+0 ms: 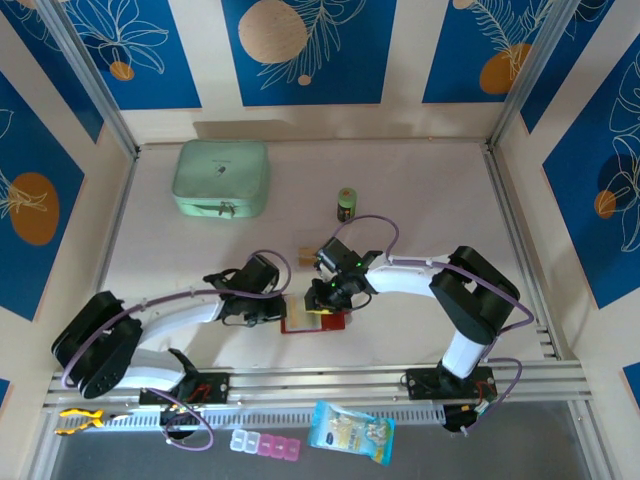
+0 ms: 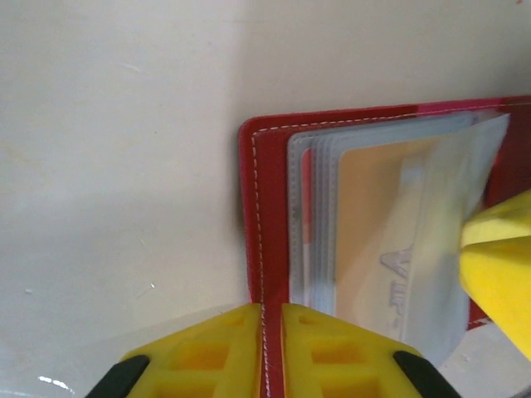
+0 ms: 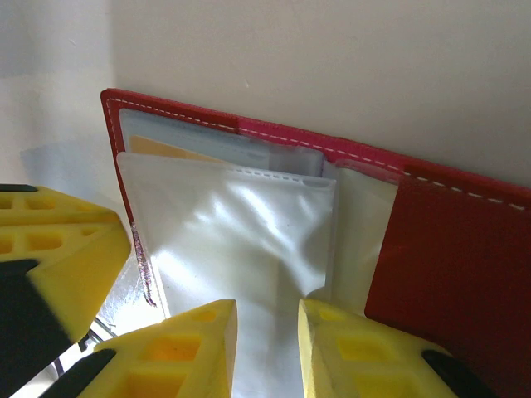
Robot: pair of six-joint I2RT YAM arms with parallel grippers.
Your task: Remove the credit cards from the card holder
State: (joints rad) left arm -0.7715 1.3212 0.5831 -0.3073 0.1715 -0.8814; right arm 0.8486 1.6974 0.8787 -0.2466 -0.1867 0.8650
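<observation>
Mint-green zip case [image 1: 221, 178] far left at the back of the table [image 1: 430, 200], closed, contents hidden. Left gripper [image 1: 278, 310] at the card holder's left edge. In the left wrist view its fingers [image 2: 207, 352] sit nearly together, slightly open over the stitched red cover edge running between them.

Card holder [image 1: 313, 321] lies open and flat on the table, near-centre, between the two grippers. Red cover underneath, stack of clear sleeves fanned on top. One tan-orange credit card [image 2: 365, 207] is inside a sleeve, not out yet; a sliver of it also shows under the top sleeves in the right wrist view [image 3: 158, 148]. Can't tell whether the other sleeves hold anything.

Right gripper [image 1: 322, 300] is over the holder's upper right part. Its fingers [image 3: 191, 348] are part open at one clear sleeve [image 3: 241, 240], which is lifted off the stack and looks see-through.

Small tan block [image 1: 306, 256] just behind the holder, loose on the table. Small green-capped jar [image 1: 346, 204] upright further back, right of the case, contents can't be made out.

Near edge: pill box [image 1: 265, 444], clear and pink cells, contents too small to tell; blue packet [image 1: 351, 432] to its right.
</observation>
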